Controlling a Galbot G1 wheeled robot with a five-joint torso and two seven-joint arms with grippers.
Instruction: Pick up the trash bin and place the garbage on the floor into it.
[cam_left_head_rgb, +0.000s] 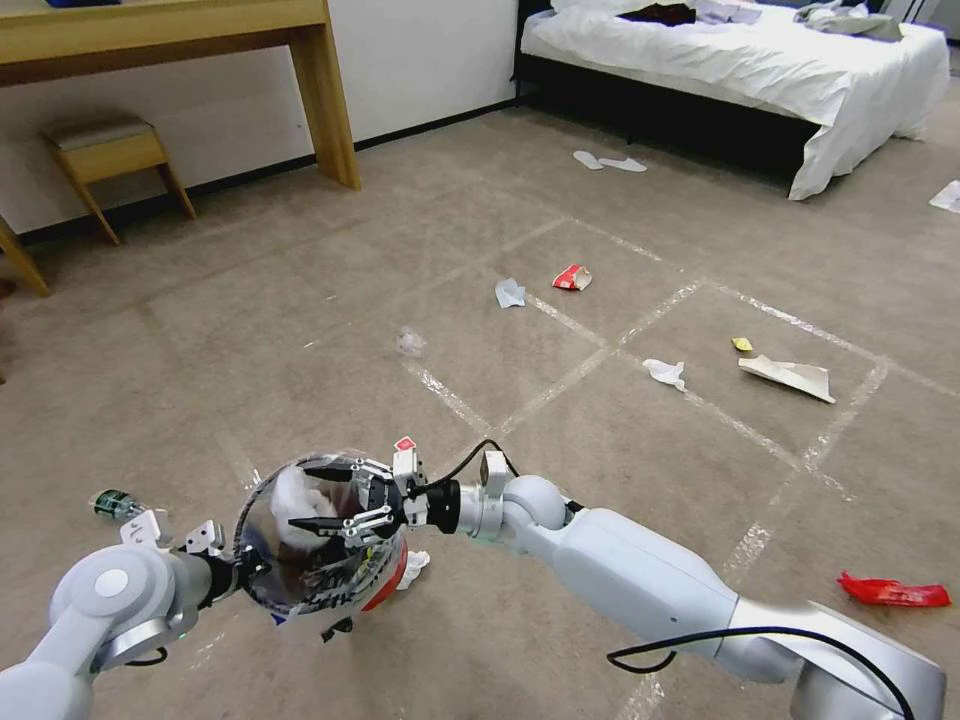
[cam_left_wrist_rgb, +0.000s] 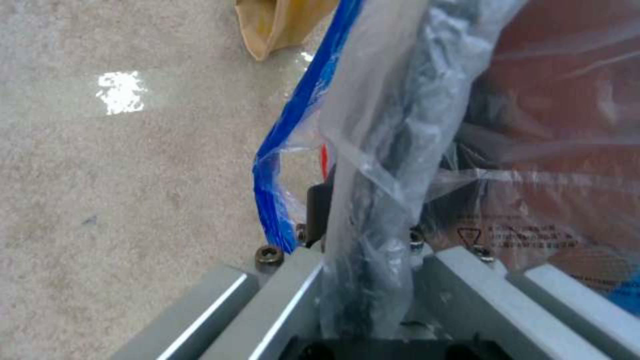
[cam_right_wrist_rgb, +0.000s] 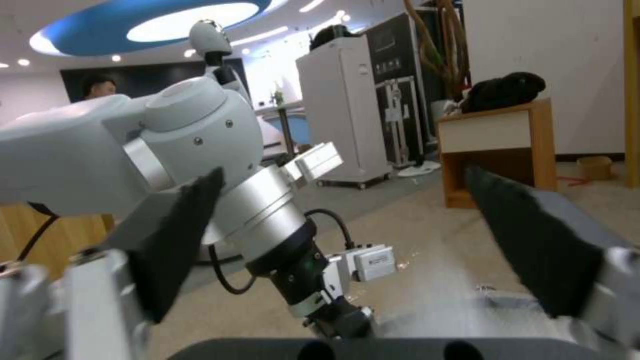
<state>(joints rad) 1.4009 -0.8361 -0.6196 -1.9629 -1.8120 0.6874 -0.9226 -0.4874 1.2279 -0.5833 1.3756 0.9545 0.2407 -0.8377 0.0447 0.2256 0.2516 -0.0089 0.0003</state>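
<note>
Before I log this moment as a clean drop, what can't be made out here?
- Head view: the right gripper sits over the small red bin with a clear bag, hiding part of its inside; white tissue shows.
- Left wrist view: crinkly bag plastic covers the left gripper's hold on the rim.
- Head view: the green bottle label is too small.

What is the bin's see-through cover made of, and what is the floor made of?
The bag over the bin looks like thin clear plastic: it is crinkly, glossy and see-through, with a blue edge. The floor looks like short beige carpet, matte and fuzzy; the shiny lines crossing it are probably clear tape. The left hand grips the bin's rim.
</note>
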